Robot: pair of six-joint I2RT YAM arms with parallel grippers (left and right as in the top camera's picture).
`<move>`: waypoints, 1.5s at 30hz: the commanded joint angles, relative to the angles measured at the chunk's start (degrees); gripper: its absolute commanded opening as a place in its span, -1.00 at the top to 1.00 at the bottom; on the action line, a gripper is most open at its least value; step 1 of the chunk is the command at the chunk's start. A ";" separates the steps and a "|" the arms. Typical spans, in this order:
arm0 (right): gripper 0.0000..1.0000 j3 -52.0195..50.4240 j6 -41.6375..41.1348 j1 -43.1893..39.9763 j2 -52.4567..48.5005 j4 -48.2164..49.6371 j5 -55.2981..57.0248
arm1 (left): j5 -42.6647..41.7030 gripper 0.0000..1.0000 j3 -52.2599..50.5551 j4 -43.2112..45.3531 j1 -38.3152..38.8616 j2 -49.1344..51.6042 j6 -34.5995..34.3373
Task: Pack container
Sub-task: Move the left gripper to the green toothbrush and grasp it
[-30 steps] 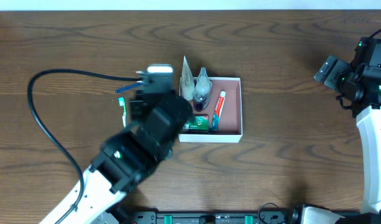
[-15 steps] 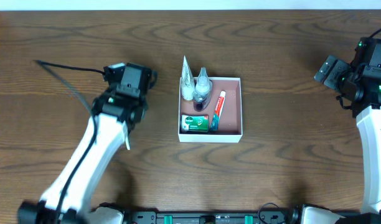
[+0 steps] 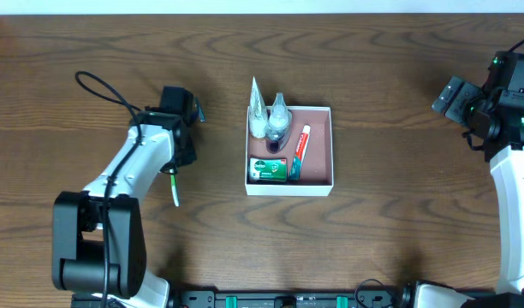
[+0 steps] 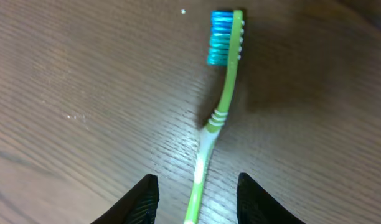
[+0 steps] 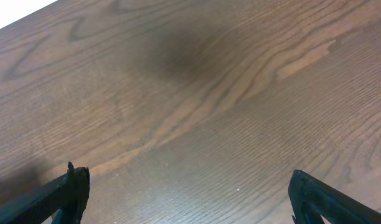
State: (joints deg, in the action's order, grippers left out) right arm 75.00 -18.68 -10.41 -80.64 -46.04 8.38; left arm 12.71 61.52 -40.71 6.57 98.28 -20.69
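Green toothbrush (image 4: 228,74) lies between the fingers of the half-open, empty left gripper (image 4: 197,180); closing off-centre on its thin handle may flick it aside.

**Where everything sits on the table**

We find the shallow square white-walled container (image 3: 318,141) near the middle of the brown wooden table (image 3: 399,239). Inside it, a small green cardboard box (image 3: 269,169) lies in the near left corner. Just right of the box, a red-and-white toothpaste tube (image 3: 300,145) runs from front to back. Behind the box, in the far left corner, a small clear bottle (image 3: 279,120) sits beside a white cone-shaped tube (image 3: 257,104), the tube on its left.

A green plastic toothbrush (image 4: 218,114) lies on the table left of the container, well apart from it. The left gripper (image 4: 197,199) hangs over its handle, one finger on either side. The right gripper (image 5: 190,199) is far to the right, over the table.
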 commanded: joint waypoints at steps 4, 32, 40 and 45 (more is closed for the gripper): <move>-0.98 0.22 -0.57 -0.28 -0.26 -0.04 -0.02 | -10.32 0.17 -1.05 2.08 -3.74 0.31 8.70; -0.99 0.22 -0.57 -0.28 -0.26 -0.07 -0.02 | -11.02 0.17 -4.90 2.80 -5.27 0.33 10.58; -0.98 0.22 -0.57 -0.28 -0.26 -0.07 -0.02 | -11.04 0.17 -8.76 7.21 -5.27 0.33 10.34; -0.99 0.22 -0.57 -0.28 -0.26 -0.07 -0.02 | -11.04 0.20 -10.32 8.81 -5.27 0.33 9.62</move>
State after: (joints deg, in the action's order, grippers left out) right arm 75.00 -18.68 -10.41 -80.64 -46.04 8.38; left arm 1.67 52.18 -32.38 1.65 98.26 -10.52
